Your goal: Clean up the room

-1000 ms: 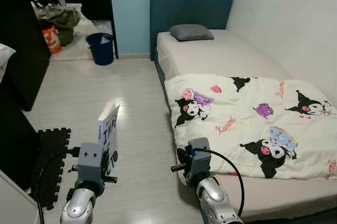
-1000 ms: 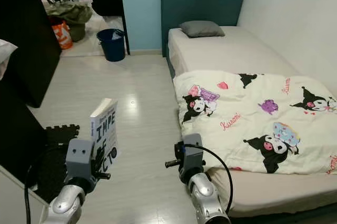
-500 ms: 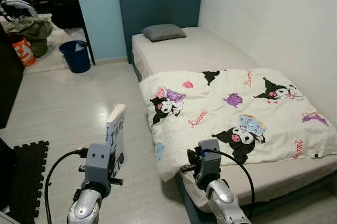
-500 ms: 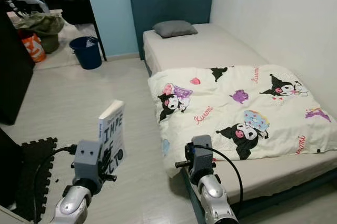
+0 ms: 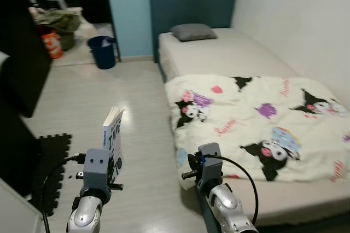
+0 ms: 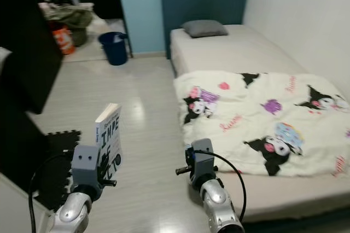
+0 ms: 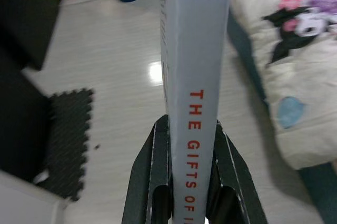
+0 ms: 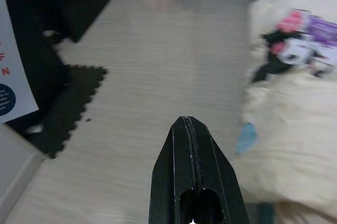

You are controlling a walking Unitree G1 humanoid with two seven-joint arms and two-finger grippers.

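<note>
My left gripper (image 7: 190, 129) is shut on a white paperback book (image 5: 114, 141), held upright above the pale wood floor at the lower left. The book's spine (image 7: 196, 77) carries red lettering and stands between the two black fingers (image 7: 158, 161). My right gripper (image 8: 189, 145) is shut with nothing in it, raised in front of me beside the bed's near corner. The bed (image 5: 229, 52) has a teal headboard, a grey pillow (image 5: 192, 31) and a cream cartoon-print blanket (image 5: 262, 123) spread over its near half.
A blue bin (image 5: 103, 51) stands by the light blue wall at the back left. A dark foam mat (image 5: 52, 167) lies on the floor beside dark furniture (image 5: 22, 63) on the left. Bags and clutter (image 5: 54, 30) sit beyond the doorway.
The camera has swung back to the left, so the bed now sits further right in view. Both grippers keep their pose, the book still held upright.
</note>
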